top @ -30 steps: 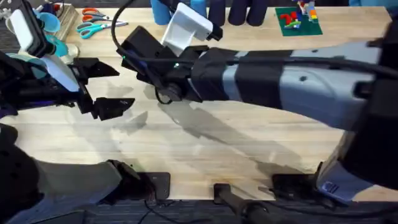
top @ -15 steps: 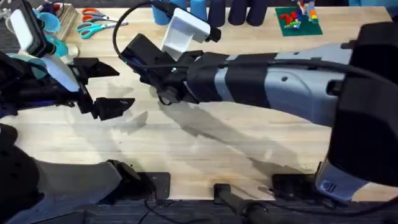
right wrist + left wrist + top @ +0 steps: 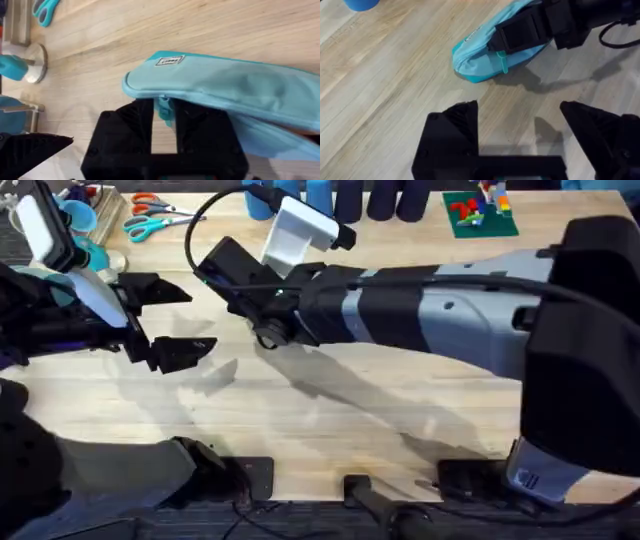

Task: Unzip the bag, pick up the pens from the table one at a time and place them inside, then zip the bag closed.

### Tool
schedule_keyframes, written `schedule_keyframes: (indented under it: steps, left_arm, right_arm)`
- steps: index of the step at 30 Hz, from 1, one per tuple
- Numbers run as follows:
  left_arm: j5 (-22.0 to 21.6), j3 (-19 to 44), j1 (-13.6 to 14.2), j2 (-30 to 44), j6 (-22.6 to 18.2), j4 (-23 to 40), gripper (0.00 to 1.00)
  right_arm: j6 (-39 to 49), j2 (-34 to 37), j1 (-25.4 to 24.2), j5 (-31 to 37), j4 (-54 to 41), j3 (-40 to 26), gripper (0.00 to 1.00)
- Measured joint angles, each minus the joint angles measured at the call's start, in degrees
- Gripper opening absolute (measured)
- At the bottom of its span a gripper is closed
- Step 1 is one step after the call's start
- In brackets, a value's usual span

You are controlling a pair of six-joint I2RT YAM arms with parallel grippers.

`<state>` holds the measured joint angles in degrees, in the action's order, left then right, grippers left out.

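The right arm reaches across the table (image 3: 330, 420) from the lower right toward the far left, and its gripper (image 3: 164, 116) sits at the end of the light blue pencil pouch (image 3: 235, 90), its two black fingers (image 3: 131, 131) drawn close together on either side of the small blue zipper pull (image 3: 163, 110), closing on it. The pouch lies flat on the light wooden planks at the far-left part of the table, under that gripper; the left wrist view shows its rounded end (image 3: 475, 57) on the table with the right gripper over it and the pull tab hanging at its edge. The left gripper (image 3: 525, 135) hovers near the pouch, to its left and a little nearer, fingers spread wide apart and holding nothing; in the overhead view it (image 3: 165, 320) is well clear of the right gripper (image 3: 225, 270). A pair of blue-handled scissors (image 3: 150, 222) lies at the far left edge, and blue cups (image 3: 320, 192) stand along the far edge.
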<state>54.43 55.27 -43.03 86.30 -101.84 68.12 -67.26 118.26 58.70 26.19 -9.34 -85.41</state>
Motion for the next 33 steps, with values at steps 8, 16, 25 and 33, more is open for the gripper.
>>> schedule_keyframes:
  steps: [8, 16, 25, 33]
  left_arm:
    - [0.0, 0.0, 0.0, 0.0, 0.0, 0.0, 0.994]
    - [0.0, 0.0, 0.0, 0.0, 0.0, 0.0, 0.993]
    - [0.0, 0.0, 0.0, 0.0, 0.0, 0.0, 0.993]
    - [0.0, 0.0, 0.0, 0.0, 0.0, 0.0, 0.993]
  right_arm:
    - [0.0, 0.0, 0.0, 0.2, -1.0, 0.0, 0.1]
    - [0.0, 0.0, 0.0, 0.2, -1.4, 0.0, 0.038]
    - [4.0, -1.1, 0.0, -0.1, -1.6, 0.0, 0.034]
    - [6.8, -6.5, 0.0, -1.2, -1.5, 0.0, 0.033]
